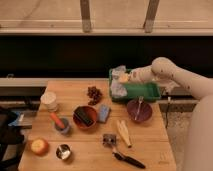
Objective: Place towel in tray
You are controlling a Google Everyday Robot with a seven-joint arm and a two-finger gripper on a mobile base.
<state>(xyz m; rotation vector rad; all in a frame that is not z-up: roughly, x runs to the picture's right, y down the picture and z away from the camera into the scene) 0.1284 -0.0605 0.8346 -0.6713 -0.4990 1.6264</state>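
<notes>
The pale blue-grey towel (119, 82) hangs from my gripper (124, 77) over the left end of the green tray (145, 92) at the table's far right. The towel's lower part drapes down over the tray's left rim. My white arm (170, 75) reaches in from the right. The gripper sits just above the tray's left end with the towel bunched around it.
On the wooden table (95, 145): a maroon bowl with a fork (139, 110), a blue sponge (104, 113), an orange bowl (85, 117), grapes (93, 94), a white cup (49, 101), a banana (123, 132), a black utensil (127, 159), an apple (39, 146), a small tin (63, 151).
</notes>
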